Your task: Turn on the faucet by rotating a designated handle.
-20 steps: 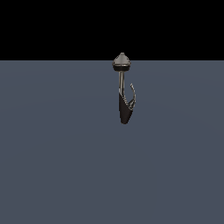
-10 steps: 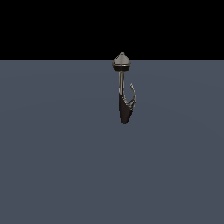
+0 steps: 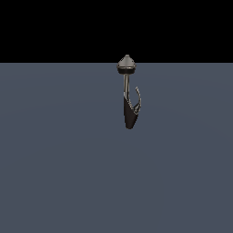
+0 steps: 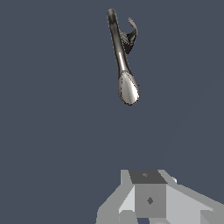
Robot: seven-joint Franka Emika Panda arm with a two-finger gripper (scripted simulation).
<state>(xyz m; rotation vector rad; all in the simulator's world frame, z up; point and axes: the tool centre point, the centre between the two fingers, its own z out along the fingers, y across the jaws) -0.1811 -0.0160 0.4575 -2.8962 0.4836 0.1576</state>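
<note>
The faucet [image 3: 129, 104] stands alone on the blue-grey floor in the exterior view, with its cone-shaped cap [image 3: 127, 63] on a thin stem above a dark tapered body. The handle [image 3: 138, 98], a thin silver curved prong, branches off the body toward the exterior view's right. The wrist view looks at the faucet [image 4: 121, 57] from the cap end, with the shiny cap [image 4: 129, 89] nearest and the handle [image 4: 131, 31] behind it. Only a grey part of my gripper [image 4: 148, 194] shows at that picture's edge, well apart from the faucet. Its fingers are not clear enough to read. The exterior view does not show the arm.
A flat blue-grey floor [image 3: 59, 173] spreads around the faucet on all sides. Beyond its far edge the background is black.
</note>
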